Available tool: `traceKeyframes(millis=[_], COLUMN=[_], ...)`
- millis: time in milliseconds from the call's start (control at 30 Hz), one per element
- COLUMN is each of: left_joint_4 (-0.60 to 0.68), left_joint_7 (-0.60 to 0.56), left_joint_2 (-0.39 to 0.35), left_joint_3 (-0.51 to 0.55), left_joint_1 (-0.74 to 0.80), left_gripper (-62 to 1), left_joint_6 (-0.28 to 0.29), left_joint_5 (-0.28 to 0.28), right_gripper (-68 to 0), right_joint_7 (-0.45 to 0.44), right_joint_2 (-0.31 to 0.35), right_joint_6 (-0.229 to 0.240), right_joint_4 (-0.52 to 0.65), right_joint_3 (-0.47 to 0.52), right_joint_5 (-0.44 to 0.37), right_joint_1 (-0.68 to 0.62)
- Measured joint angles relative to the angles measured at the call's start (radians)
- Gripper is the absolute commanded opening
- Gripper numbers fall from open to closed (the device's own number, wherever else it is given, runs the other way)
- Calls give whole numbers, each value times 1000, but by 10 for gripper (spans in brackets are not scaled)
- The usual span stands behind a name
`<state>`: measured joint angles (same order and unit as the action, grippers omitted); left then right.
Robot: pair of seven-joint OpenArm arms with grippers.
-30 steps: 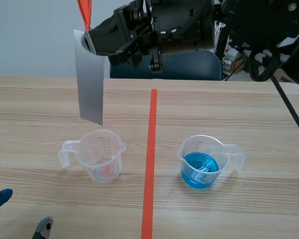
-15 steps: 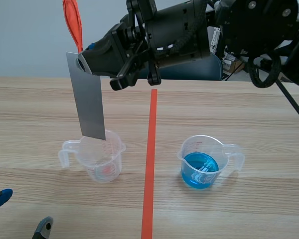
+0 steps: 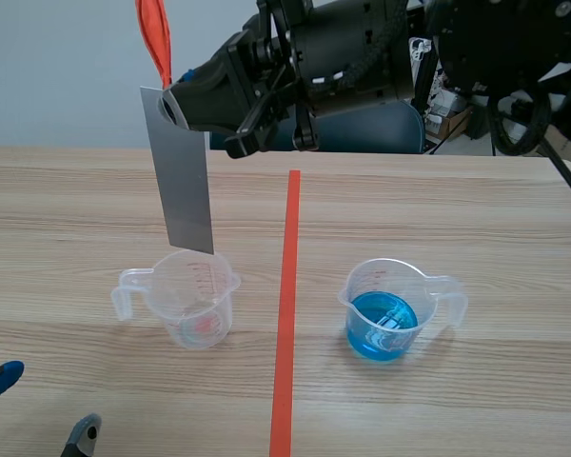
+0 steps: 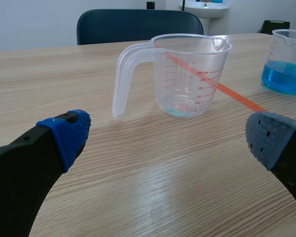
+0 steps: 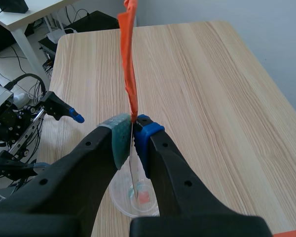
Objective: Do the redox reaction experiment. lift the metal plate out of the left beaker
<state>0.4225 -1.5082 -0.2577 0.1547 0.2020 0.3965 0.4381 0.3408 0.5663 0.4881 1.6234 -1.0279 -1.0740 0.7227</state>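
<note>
A grey metal plate [image 3: 183, 172] with an orange-red tag [image 3: 155, 36] at its top hangs above the left beaker [image 3: 192, 297], its lower edge just over the rim. My right gripper [image 3: 174, 107], on the arm crossing from the right, is shut on the plate's top edge. In the right wrist view the pads [image 5: 122, 138] pinch the thin plate [image 5: 134, 173] edge-on, with the tag [image 5: 129, 64] standing above and the beaker [image 5: 136, 197] below. My left gripper [image 4: 170, 136] is open, low at the near left, facing the clear left beaker [image 4: 187, 74], which holds only a little residue.
A second clear beaker [image 3: 392, 307] with blue liquid stands right of the orange-red tape line [image 3: 287, 295]; it also shows beside the left beaker in the left wrist view, beaker [image 4: 287, 67]. A blue chair [image 3: 362, 124] stands beyond the table's far edge.
The right gripper dipped with the plate toward the beaker half a second ago, then rose slightly and shifted right; the plate's lower edge now hangs just over the rim. The left arm stayed still.
</note>
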Motion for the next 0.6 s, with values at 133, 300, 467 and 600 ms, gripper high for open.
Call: traceKeyframes(millis=[133, 300, 467, 600], left_joint_4=[0, 0, 0, 0], left_joint_7=[0, 0, 0, 0], left_joint_2=[0, 0, 0, 0], left_joint_3=[0, 0, 0, 0], left_joint_1=[0, 0, 0, 0], left_gripper=[14, 14, 14, 14], left_joint_6=[0, 0, 0, 0], left_joint_5=[0, 0, 0, 0], right_gripper=[-669, -669, -669, -669], right_joint_7=[-4, -30, -40, -40], right_joint_2=[8, 7, 7, 8], right_joint_6=[1, 3, 3, 3], right_joint_4=[0, 0, 0, 0], right_joint_3=[0, 0, 0, 0], right_joint_5=[0, 0, -1, -23], right_joint_1=[0, 0, 0, 8])
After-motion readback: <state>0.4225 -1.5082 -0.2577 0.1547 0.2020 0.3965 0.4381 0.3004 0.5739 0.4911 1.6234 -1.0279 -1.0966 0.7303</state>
